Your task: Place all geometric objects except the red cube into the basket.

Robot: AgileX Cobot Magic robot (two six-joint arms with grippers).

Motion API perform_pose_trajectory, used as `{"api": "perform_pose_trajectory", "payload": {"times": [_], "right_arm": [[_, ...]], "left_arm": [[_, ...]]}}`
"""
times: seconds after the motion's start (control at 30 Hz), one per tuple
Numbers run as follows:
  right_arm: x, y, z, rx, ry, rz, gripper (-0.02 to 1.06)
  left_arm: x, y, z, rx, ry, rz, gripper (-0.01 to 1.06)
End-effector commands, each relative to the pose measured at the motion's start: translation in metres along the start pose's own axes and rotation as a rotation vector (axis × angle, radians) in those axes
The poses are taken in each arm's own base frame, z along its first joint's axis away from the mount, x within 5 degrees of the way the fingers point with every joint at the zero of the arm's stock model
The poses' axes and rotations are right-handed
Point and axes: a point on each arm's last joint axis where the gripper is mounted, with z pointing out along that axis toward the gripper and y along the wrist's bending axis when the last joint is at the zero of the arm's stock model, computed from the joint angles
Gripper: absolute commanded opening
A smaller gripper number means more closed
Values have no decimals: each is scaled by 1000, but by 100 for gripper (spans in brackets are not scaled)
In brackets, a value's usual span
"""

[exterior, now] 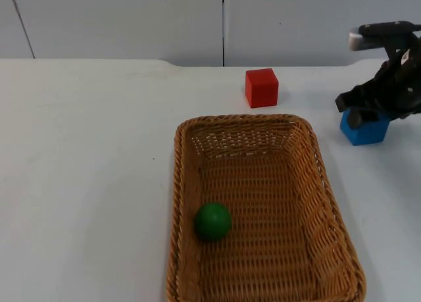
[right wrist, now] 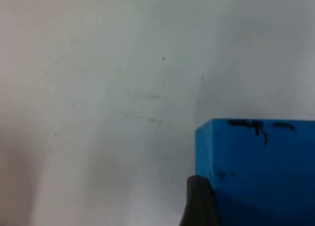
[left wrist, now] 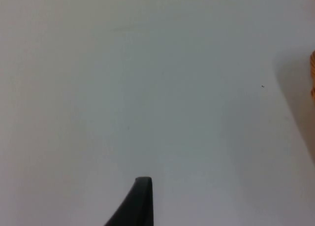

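While reaching down at the table's right side, right gripper [exterior: 367,118] clenched on blue cube [exterior: 366,129] beside basket [exterior: 316,151].

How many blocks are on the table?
2. The red block sits behind the basket. The blue block is to the basket's right, under the right tool. I see no others.

The right arm [exterior: 388,85] is black and blocky, with a silver-grey cap on its upper link. Each wrist view shows one matte black, tapered fingertip [left wrist: 138,204].
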Motion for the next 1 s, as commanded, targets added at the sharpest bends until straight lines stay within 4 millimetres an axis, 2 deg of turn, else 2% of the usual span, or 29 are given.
{"api": "perform_pose_trajectory", "payload": {"times": [0.0, 0.07, 0.2, 0.23, 0.37, 0.4, 0.5, 0.7, 0.87, 0.9, 0.93, 0.97], "right_arm": [[-10, 2, -15, -11, -42, 29, 3], [-14, 2, -23, -16, -53, 40, 0], [-33, 2, -82, -18, -114, 36, 0], [-33, 2, -82, -18, -114, 36, 0], [-40, 1, -139, -20, -128, 27, 0], [-40, 1, -139, -20, -128, 27, 0], [-36, 1, -172, -21, -146, 21, 0], [-20, 2, -189, -24, -144, 22, 0], [-6, 20, -192, -52, -95, -13, 0], [-4, 35, -192, -75, -81, -49, 0], [-4, 40, -193, -84, -76, -62, 0], [-2, 57, -193, -112, -79, -103, 0]], "left_arm": [[0, 1, -1, -8, -18, 3, 99], [0, 1, -1, -8, -18, 3, 99], [0, 0, -1, -3, -19, -3, 99], [0, 0, -1, -3, -19, -3, 99], [0, 0, -1, -1, -19, -5, 99], [0, 0, -1, -1, -19, -5, 99], [-1, 0, -1, 5, -20, -13, 99], [-1, -1, -1, 13, -21, -23, 99], [-1, -1, -1, 15, -22, -25, 99], [-1, -2, -1, 20, -23, -32, 99], [-1, -2, -1, 23, -25, -35, 99], [-1, -2, -1, 24, -25, -37, 99]]}}
